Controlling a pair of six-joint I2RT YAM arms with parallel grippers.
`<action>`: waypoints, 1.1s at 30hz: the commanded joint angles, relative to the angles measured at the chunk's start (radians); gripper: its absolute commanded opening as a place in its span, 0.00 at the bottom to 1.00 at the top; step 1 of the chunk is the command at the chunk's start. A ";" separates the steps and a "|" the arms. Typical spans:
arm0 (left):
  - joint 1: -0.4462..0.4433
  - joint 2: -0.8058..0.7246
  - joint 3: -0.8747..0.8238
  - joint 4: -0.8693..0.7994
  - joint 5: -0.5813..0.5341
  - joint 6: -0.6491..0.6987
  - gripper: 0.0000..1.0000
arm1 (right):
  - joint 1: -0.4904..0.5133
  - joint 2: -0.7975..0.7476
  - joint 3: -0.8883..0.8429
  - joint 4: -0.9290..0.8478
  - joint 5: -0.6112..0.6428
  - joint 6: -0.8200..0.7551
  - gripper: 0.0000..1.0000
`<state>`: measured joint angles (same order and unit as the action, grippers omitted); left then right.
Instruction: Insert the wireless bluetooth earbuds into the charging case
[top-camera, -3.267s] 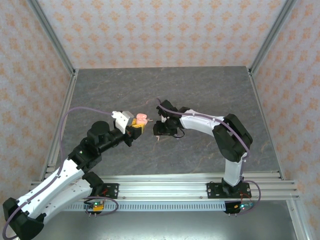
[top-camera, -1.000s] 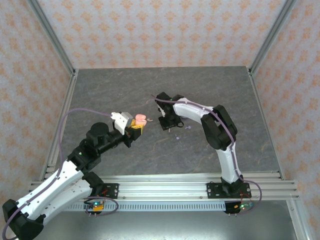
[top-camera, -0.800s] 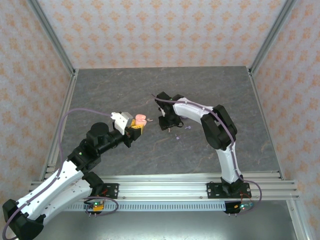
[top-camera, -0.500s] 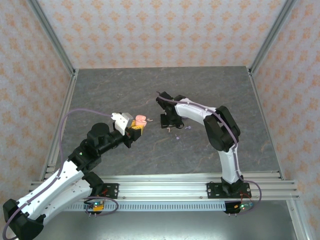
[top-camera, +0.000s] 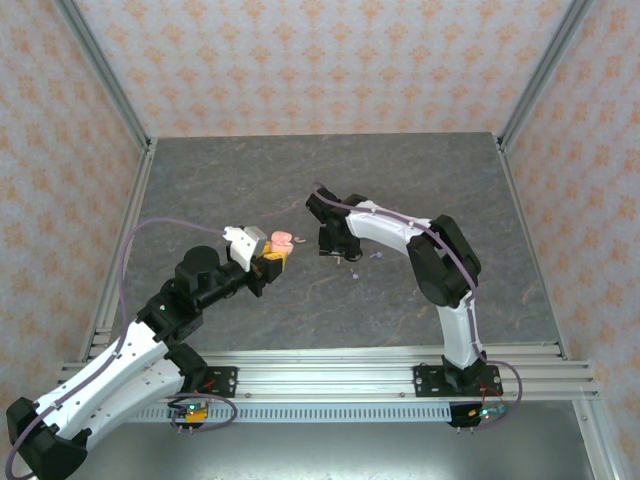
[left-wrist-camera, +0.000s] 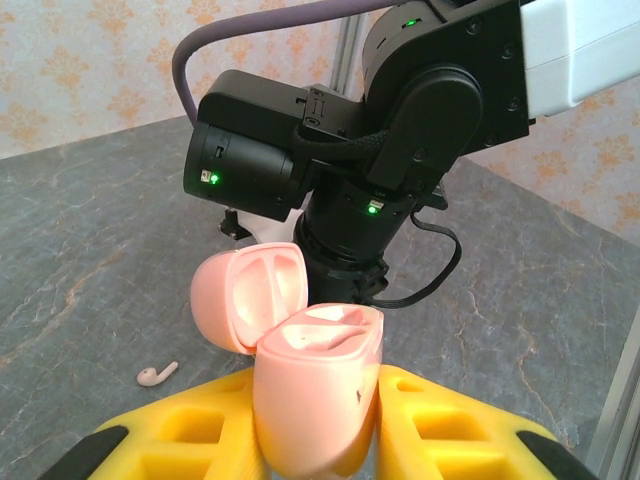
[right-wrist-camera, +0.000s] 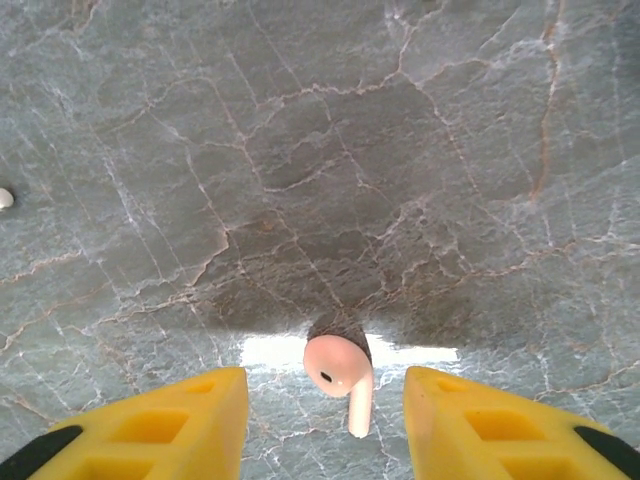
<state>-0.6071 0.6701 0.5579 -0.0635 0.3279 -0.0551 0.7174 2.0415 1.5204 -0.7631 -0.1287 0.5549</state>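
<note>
The right wrist view shows the right gripper (right-wrist-camera: 325, 395) with yellow fingers (right-wrist-camera: 160, 420) apart and a salmon-pink earbud (right-wrist-camera: 338, 367) lying untouched on the table (right-wrist-camera: 420, 120) between them; the left wrist view shows the left gripper (left-wrist-camera: 320, 445) clamped on the open pink charging case (left-wrist-camera: 315, 385). From above, both grippers meet near the table's middle, well apart from the walls (top-camera: 60, 150), with bare slab far, left and right.

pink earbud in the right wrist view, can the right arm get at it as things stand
Probably yes: the right gripper has its jaws open, the pink earbud lies on the table between them, and nothing near it looks set to block a pinch.
</note>
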 joint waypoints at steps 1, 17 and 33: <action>-0.003 -0.014 -0.007 0.024 -0.017 -0.012 0.27 | 0.004 0.022 0.033 -0.042 0.052 0.032 0.43; -0.003 -0.012 -0.013 0.031 -0.016 -0.019 0.27 | 0.004 0.073 0.070 -0.064 0.055 0.026 0.37; -0.003 -0.014 -0.012 0.026 -0.015 -0.025 0.27 | 0.004 0.095 0.067 -0.061 0.046 0.025 0.29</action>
<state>-0.6071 0.6701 0.5529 -0.0631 0.3279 -0.0711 0.7174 2.1143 1.5711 -0.7975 -0.1043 0.5690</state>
